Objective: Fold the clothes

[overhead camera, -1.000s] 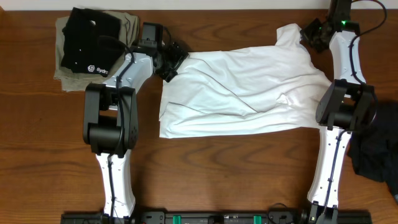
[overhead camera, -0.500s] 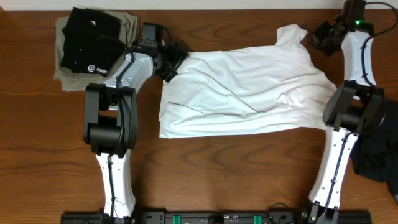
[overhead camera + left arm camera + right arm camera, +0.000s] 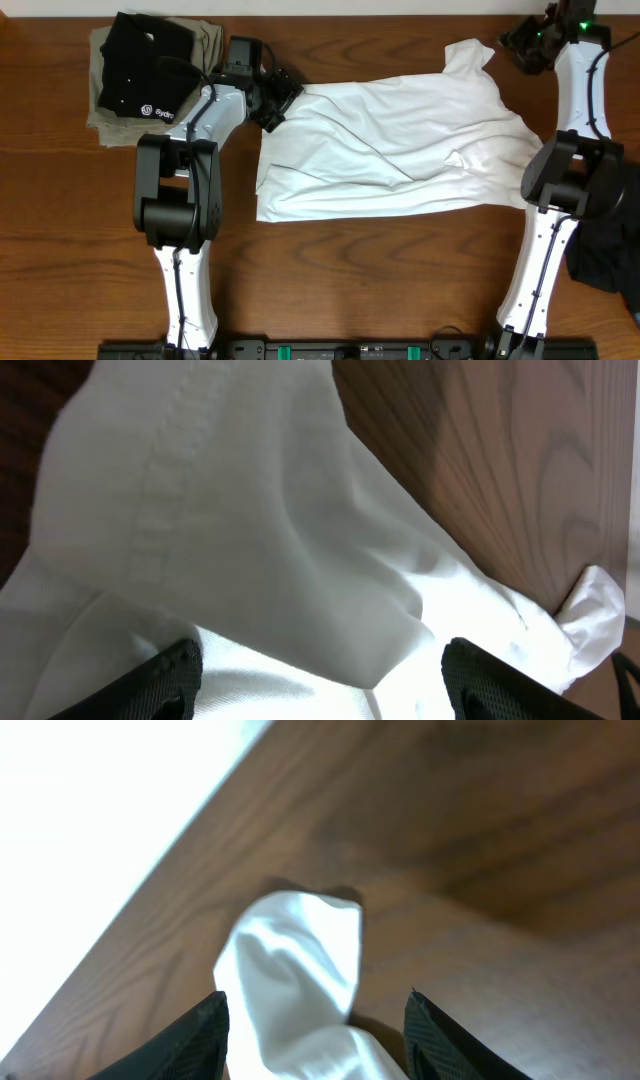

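The white T-shirt (image 3: pixel 390 135) lies spread and wrinkled across the middle of the wooden table (image 3: pixel 380 280). My left gripper (image 3: pixel 279 101) is at its upper left edge. In the left wrist view that gripper (image 3: pixel 320 656) is open, its fingers far apart, with white cloth (image 3: pixel 230 520) lying between and under them. My right gripper (image 3: pixel 517 43) is at the far right corner, just beside the upturned sleeve (image 3: pixel 470 53). Seen from the right wrist, this gripper (image 3: pixel 318 1005) is open, and the sleeve tip (image 3: pixel 295 955) lies loose beyond the fingers.
A folded black shirt with a small white logo (image 3: pixel 140 70) rests on a folded olive garment (image 3: pixel 205 42) at the far left. A dark garment (image 3: pixel 605 250) lies at the right edge. The table's far edge runs close behind both grippers.
My right gripper has opened and let go of the sleeve, and has drawn back to the right toward the far corner. The left arm and the shirt's body have not moved.
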You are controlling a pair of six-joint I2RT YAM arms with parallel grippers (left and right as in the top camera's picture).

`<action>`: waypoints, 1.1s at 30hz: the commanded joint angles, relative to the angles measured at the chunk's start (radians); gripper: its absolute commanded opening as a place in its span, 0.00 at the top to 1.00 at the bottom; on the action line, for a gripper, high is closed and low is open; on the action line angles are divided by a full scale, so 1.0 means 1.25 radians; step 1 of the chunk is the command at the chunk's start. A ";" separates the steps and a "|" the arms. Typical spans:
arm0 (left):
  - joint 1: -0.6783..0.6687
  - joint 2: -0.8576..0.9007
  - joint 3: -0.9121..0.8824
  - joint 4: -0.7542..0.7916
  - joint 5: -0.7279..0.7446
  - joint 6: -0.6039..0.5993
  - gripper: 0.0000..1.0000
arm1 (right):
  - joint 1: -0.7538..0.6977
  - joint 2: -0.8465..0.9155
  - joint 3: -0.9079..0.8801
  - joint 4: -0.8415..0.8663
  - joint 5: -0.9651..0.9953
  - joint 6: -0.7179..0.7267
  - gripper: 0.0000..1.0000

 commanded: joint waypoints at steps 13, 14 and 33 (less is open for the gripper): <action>0.003 0.001 0.004 -0.044 -0.007 0.008 0.20 | 0.117 0.051 -0.004 0.113 0.099 -0.011 0.95; 0.003 0.001 0.004 -0.044 -0.007 0.008 0.20 | 0.116 0.054 -0.004 0.113 0.102 -0.012 0.94; 0.003 0.001 0.004 -0.044 -0.007 0.008 0.20 | 0.091 0.060 -0.005 0.003 0.211 -0.033 0.67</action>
